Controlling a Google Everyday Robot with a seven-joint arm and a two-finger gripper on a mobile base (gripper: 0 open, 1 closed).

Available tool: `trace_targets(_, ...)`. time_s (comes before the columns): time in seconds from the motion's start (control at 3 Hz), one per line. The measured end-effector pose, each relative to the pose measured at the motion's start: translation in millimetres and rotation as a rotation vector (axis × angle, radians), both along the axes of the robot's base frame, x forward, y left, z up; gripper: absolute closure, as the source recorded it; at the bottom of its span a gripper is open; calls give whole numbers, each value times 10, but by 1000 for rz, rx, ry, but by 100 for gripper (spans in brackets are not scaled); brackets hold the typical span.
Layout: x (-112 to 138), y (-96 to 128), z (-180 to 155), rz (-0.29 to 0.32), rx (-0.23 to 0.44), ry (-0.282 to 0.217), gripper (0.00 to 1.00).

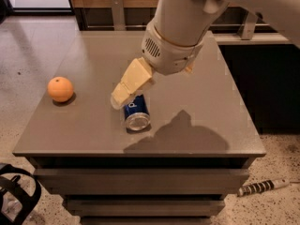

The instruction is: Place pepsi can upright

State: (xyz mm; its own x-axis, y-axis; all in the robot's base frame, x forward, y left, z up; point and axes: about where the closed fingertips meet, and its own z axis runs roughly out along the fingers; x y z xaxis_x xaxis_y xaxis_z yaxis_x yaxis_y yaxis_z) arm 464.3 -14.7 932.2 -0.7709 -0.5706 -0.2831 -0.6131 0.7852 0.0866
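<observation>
Camera view shows the pepsi can point(136, 112) lying on its side near the front of the table point(201, 102). The gripper point(121, 97) hangs right over the can's far end. Nobody can tell if it is spread wide or squeezed together.

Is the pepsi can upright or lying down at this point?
Lying on its side: the pepsi can shows its silver end to the camera. The gripper is over its far end.
</observation>
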Motion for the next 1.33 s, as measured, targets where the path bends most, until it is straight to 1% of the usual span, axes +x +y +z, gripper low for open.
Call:
trace_targets(0.33,73,105,-99,-80,-30,9,0)
trace_targets(0.67,253,85,-233,-162,-69,25,0)
trace_targets(1.0,421,59,-406,-219,-92,48,0)
trace_targets(1.33,527,48,-573,-258,-105,69,0)
